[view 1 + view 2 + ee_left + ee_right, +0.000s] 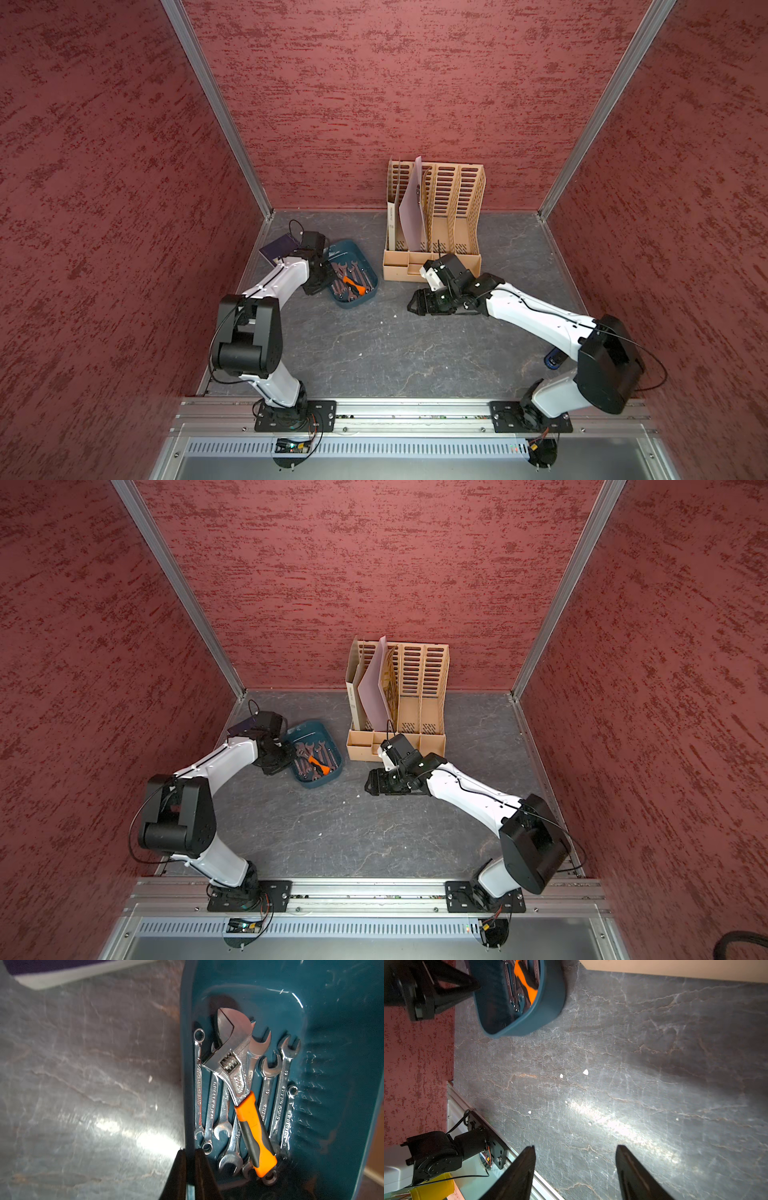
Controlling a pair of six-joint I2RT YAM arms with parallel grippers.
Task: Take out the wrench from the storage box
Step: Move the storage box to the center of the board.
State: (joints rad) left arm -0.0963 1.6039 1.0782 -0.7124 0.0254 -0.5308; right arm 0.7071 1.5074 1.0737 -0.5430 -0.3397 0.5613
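The storage box [347,249] [309,729] is a shallow dark teal tray at the back left of the table. It holds several chrome spanners and an adjustable wrench [353,284] [318,764] [239,1064] with an orange and black handle, lying on top of the spanners. My left gripper [326,278] [190,1150] is shut on the box's left side wall [188,1084], one finger inside and one outside. My right gripper [411,303] [575,1147] hangs open over bare table, to the right of the box [550,1001], holding nothing.
A tall beige slotted file organiser [436,216] with papers stands at the back centre, just behind my right wrist. A purple book [276,247] lies behind my left wrist by the left wall. A small blue object [552,359] sits under my right arm.
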